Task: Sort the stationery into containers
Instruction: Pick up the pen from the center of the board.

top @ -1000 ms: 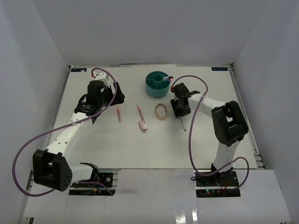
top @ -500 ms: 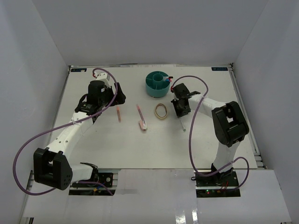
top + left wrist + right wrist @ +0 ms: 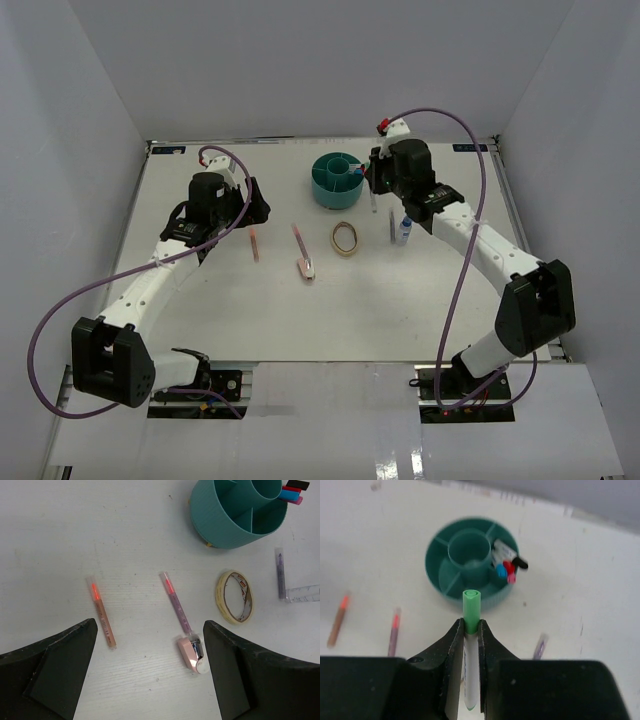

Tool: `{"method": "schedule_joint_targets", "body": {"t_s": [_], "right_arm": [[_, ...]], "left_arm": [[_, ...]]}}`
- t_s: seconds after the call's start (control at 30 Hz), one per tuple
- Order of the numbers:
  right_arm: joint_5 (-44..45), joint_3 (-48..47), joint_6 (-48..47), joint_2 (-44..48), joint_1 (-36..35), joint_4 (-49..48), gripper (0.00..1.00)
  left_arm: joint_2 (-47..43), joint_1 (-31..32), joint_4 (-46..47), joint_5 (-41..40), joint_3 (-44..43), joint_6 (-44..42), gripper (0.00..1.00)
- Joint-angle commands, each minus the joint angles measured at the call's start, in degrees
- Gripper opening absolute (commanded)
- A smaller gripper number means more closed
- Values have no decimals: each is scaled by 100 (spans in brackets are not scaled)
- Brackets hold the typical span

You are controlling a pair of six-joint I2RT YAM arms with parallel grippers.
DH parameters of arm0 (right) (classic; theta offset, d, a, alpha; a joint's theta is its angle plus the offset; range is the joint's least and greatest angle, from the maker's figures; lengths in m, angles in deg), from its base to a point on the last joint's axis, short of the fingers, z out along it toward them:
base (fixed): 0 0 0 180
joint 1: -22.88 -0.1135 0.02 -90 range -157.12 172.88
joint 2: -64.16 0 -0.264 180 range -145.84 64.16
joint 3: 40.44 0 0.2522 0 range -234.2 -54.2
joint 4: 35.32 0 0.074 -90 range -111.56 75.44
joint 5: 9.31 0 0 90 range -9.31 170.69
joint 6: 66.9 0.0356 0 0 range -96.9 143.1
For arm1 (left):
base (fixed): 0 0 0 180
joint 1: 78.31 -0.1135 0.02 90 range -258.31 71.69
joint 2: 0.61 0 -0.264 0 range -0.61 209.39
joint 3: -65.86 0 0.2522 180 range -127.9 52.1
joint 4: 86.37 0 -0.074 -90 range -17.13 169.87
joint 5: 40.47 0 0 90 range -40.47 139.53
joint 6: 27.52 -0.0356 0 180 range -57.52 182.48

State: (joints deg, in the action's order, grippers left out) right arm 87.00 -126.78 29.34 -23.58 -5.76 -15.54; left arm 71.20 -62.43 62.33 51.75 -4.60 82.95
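Quick update from our sorting rig. The right end effector (image 3: 470,628) is clenched on the green pen (image 3: 471,605). Its fingers pinch the barrel just under the cap, and the cap end pokes out toward the organizer (image 3: 436,575). From the top camera, that end effector sits just beside the organizer's right side, near the back of the counter (image 3: 250,310).

In the organizer we see a bunch of capped pens (image 3: 507,567) with blue, red, pink and black caps. They're all standing together in one ring compartment, on the side facing the right arm.

The left end effector (image 3: 250,205) is released, jaws spread wide with nothing between them. It hangs over the back-left part of the counter, well apart from the organizer.

Its camera looks down on the loose stuff:
- The orange pen (image 3: 101,612) lies flat on the left.
- The pink pen (image 3: 176,600) lies near it, on the right.
- The eraser (image 3: 192,652) is right at the pink pen's lower end. We can't tell if they actually touch.
- The band (image 3: 234,596) lies flat in front of the organizer.
- The purple pen (image 3: 281,572) and the bottle (image 3: 305,594) sit just beside each other, past the band. We can't tell if the bottle is upright or on its side.
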Motion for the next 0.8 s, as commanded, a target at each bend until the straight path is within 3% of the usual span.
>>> {"method": "schedule_joint_targets", "body": {"t_s": [0.0,0.13,0.37,0.77], "right_arm": [[230,-204,-52,-76,-10,-1874,11],[511,-432,-289,-462,-10,-3141,16],[758,-1319,-518,-1691,52,-4406,12],[995,-1997,-431,-3098,236,-5155,13]], "left_arm": [[-141,3,66,16,55,27,98],[-132,3,67,-2,63,19,98],[-80,3,67,-20,81,10,98],[52,12,58,7,81,10,98]]}}
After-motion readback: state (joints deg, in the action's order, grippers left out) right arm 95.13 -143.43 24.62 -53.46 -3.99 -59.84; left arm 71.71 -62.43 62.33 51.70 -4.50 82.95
